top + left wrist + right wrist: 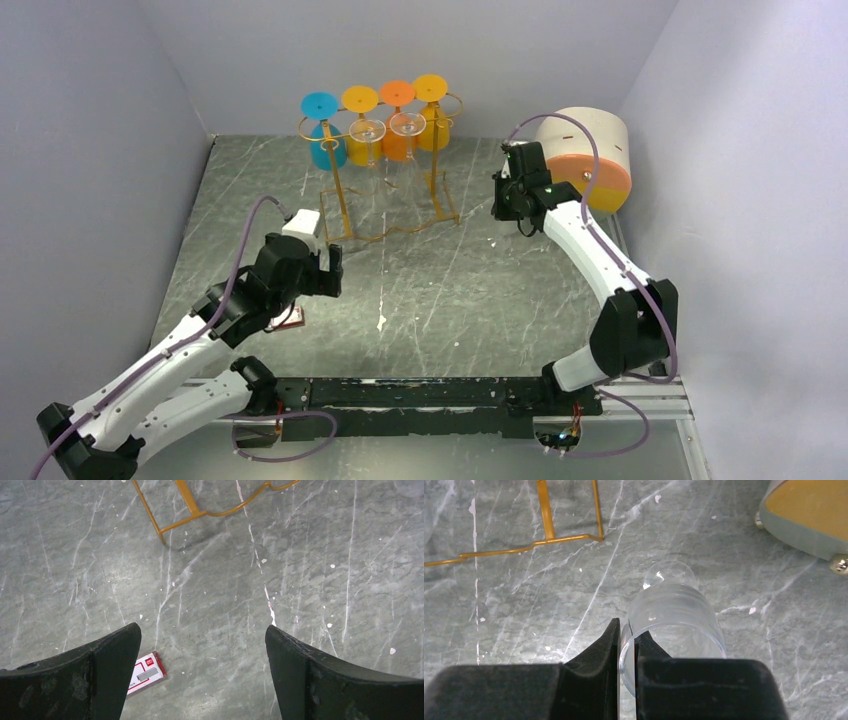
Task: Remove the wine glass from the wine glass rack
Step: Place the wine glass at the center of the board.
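My right gripper [626,632] is pinching the wine glass [671,610] by its rim. One pad sits inside the bowl and one outside, with the thin clear wall nipped between them. The glass is off the wire rack [543,510], over the right rear of the worktop [450,300]. It sits between the rack's base and the round cream-and-orange tub [590,150] in the right rear corner. The foot shows past the bowl in my wrist view, but I cannot tell whether the foot touches down.

I judge that setting it down is what remains. I would keep the bowl plumb and lower it slowly onto bare worktop, away from the base wire and the tub. I would part my jaws only once the foot sits flat. A rim grip twists easily, so I would avoid any sideways drag.

The bowl is smooth and see-through, with faint rings and a rounded bottom, and it is probably slippery. The rack is slender gold-orange wire with a flat upright strip. Coloured glasses [397,142] and two clear ones [367,132] hang from it upside down. The worktop is hard, grey, veined like marble and flecked with white.

My left gripper [202,627] is spread wide and holds nothing. It is above the worktop's left middle, near the rack's front left corner, with a small red-and-white card [146,671] below it.
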### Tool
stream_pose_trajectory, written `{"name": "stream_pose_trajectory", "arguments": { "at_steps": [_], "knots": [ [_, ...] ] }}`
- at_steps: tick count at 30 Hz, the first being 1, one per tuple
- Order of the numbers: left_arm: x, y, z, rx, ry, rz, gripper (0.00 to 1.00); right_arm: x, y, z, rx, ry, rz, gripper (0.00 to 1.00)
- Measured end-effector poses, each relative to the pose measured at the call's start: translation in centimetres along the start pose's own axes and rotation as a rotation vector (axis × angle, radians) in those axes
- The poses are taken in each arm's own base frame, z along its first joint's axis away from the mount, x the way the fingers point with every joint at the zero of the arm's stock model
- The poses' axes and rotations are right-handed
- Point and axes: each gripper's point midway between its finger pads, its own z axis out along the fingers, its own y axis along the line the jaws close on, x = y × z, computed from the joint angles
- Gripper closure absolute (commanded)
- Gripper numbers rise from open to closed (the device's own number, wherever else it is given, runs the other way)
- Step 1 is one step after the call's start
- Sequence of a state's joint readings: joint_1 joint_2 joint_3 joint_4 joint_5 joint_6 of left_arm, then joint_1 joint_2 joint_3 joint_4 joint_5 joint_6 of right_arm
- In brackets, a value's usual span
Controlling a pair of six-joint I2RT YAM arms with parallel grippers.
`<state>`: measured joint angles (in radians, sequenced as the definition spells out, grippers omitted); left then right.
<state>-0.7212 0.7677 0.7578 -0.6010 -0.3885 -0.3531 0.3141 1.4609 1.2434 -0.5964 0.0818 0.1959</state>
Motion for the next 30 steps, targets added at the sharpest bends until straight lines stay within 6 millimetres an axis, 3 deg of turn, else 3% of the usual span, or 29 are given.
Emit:
{"name": "stream_pose_trajectory", "arguments": {
  "at_steps": [4,15,20,30],
  "knots": [
    [-0.3,-0.1,-0.5,0.014,-0.014,-0.007,0.02,0.2,0.1,1.6,-0.029,0.056,-0.002,0.97],
    [-2.6,0.5,-3.2,0.053,-0.148,-0.067,0.02,-0.4,0.7,2.2,-0.060,0.095,-0.014,0.69],
    [-2.6,0.6,-3.0,0.042,-0.147,-0.067,0.02,-0.7,0.8,2.1,-0.068,0.087,-0.019,0.57],
    [-1.2,0.4,-1.4,0.014,-0.070,-0.032,0.02,-2.3,1.0,1.4,-0.072,0.042,-0.020,0.52]
  ]
}}
